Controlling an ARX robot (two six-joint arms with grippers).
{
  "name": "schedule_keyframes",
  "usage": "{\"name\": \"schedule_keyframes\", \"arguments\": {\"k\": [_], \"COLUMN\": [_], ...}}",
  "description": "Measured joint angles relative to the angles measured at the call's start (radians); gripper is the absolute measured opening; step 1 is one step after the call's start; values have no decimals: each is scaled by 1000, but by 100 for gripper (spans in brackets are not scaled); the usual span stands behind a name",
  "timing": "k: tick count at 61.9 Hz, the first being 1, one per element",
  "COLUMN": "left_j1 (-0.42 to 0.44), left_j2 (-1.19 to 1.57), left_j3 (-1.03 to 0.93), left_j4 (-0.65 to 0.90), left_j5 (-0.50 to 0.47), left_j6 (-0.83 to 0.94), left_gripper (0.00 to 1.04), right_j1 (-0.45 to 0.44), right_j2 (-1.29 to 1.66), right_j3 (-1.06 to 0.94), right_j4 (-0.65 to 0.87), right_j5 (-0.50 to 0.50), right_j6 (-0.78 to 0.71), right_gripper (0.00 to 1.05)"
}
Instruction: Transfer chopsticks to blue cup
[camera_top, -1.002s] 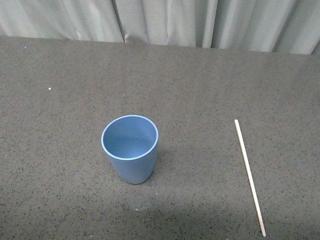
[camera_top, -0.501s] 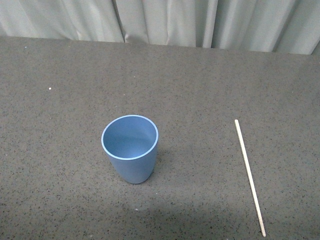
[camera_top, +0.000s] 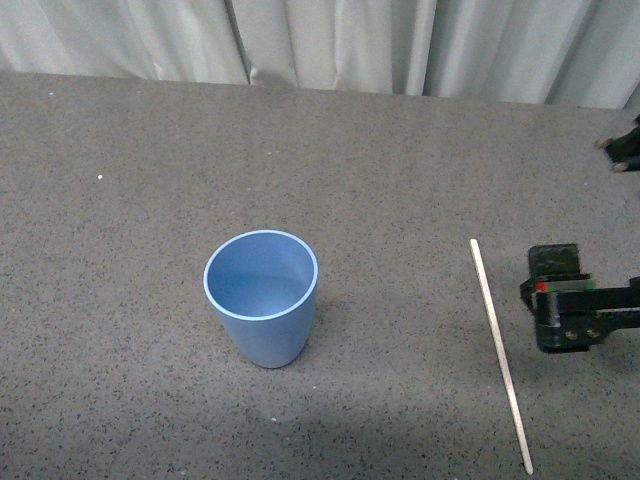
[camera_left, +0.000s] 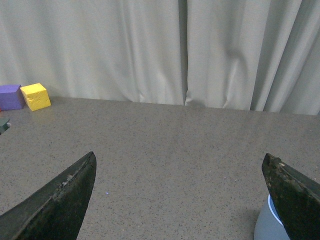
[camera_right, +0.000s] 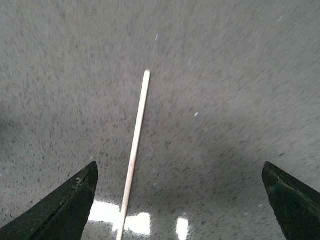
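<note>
The blue cup (camera_top: 261, 298) stands upright and empty at the middle of the dark speckled table. The chopstick (camera_top: 500, 355), one long pale stick, lies flat on the table to the cup's right. My right gripper (camera_top: 572, 305) shows at the right edge, just right of the stick. In the right wrist view it (camera_right: 179, 164) is open and empty above the table, and the chopstick (camera_right: 136, 145) lies close to one finger. My left gripper (camera_left: 179, 156) is open and empty. The cup's rim (camera_left: 264, 226) peeks out beside one of its fingers. The left arm is out of the front view.
A pale curtain (camera_top: 330, 45) hangs along the table's far edge. A yellow cube (camera_left: 35, 96) and a purple cube (camera_left: 10, 96) sit by the curtain in the left wrist view. The tabletop (camera_top: 150, 200) is dark grey and speckled.
My right gripper has come into the front view at the right edge, beside the chopstick. The cup and the chopstick have not moved.
</note>
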Motion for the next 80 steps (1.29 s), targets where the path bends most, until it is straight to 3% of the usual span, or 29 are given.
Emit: {"name": "schedule_keyframes", "arguments": {"k": [26, 40, 51, 60, 71, 80], "left_j1": [0, 0, 0, 0, 0, 0], "left_j2": [0, 0, 0, 0, 0, 0], "left_j3": [0, 0, 0, 0, 0, 0], "left_j4": [0, 0, 0, 0, 0, 0], "left_j5": [0, 0, 0, 0, 0, 0], "left_j6": [0, 0, 0, 0, 0, 0], "left_gripper": [98, 98, 98, 98, 98, 98], "right_j1": [29, 47, 40, 35, 29, 39], "right_j2": [319, 372, 381, 378, 339, 210], "right_j3": [277, 321, 335, 333, 280, 191], "right_j4": [-175, -219, -243, -244, -180, 16], "right_j5": [-79, -74, -63, -76, -98, -128], "right_j6": [134, 158, 174, 178, 176, 144], "right_gripper": [94, 61, 22, 0, 1, 1]}}
